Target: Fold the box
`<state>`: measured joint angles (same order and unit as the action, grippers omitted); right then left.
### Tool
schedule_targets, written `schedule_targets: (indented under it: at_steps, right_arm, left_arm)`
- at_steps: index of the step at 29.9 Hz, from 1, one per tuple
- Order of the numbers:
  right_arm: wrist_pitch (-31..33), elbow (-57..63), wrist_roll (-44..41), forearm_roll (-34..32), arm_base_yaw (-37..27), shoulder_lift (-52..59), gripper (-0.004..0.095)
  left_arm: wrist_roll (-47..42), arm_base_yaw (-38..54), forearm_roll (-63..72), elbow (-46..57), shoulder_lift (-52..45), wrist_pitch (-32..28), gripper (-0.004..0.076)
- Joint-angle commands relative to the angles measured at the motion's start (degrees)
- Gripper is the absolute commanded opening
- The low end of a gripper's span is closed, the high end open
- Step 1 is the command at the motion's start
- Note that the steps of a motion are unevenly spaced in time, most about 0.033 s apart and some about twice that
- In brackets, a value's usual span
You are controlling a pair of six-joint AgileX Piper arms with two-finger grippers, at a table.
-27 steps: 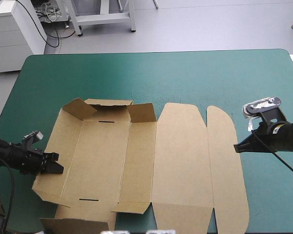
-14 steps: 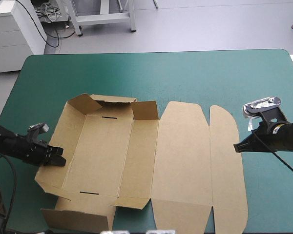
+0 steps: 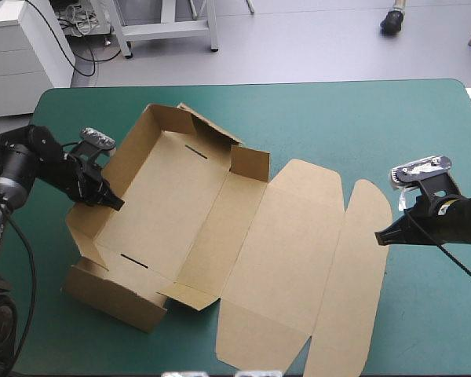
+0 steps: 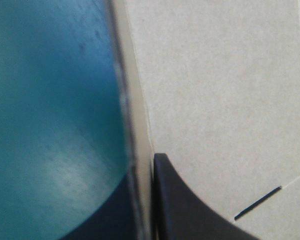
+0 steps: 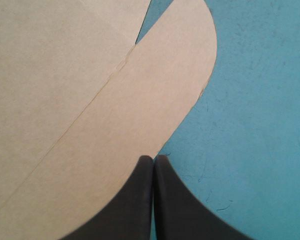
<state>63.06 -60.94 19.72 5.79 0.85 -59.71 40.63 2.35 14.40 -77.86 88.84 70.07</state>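
High view: left gripper (image 3: 110, 201) clamped on the left wall of the box (image 3: 173, 212). The box sits skewed, left of centre, with its walls up, tray floor bare and lid flat to the right. Right gripper (image 3: 380, 236) clenched on nothing, its tip at the lid flap's right edge.

Left wrist view: left gripper (image 4: 147, 165) pinches the box (image 4: 215, 100) wall. A slot (image 4: 257, 202) shows in the tray floor.

Right wrist view: right gripper (image 5: 153, 159) closed to a point over the rounded flap of the box (image 5: 90, 100), with the teal-green cover (image 5: 260, 150) beside it.

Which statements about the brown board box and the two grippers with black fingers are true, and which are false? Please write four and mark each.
1. The left gripper, with black fin-shaped fingers, is shut on a raised wall of the brown board box. True.
2. The right gripper grips the rounded end flap. False: its fingers are shut together, empty, at the flap's edge.
3. The wide lid panel lies flat on the teal-green table cover. True.
4. All walls of the box lie flat. False: the near wall stands raised.
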Motion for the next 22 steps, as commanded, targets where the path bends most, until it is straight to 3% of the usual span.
schedule_targets:
  at_steps: [1,7,17,22]
  right_arm:
    - [-2.0,-1.4,0.3,0.4,-0.6,1.0,-0.0016]
    - [-1.7,-1.4,0.3,0.6,-0.6,1.0,-0.0016]
    - [-1.3,-1.4,0.3,2.1,-0.6,1.0,-0.0016]
    - [-1.3,-1.4,0.3,2.1,-0.6,1.0,-0.0016]
  left_arm:
    - [-0.3,-6.8,-6.4,-7.7,-2.1,0.2,-0.0008]
    - [-0.3,-19.5,-15.2,-14.1,-2.1,-8.5,-0.0008]
    - [-3.6,-40.1,-34.4,-14.1,-1.8,-25.7,-0.0008]
    - [-9.7,-47.9,-47.5,-14.1,-0.8,-28.2,-0.0008]
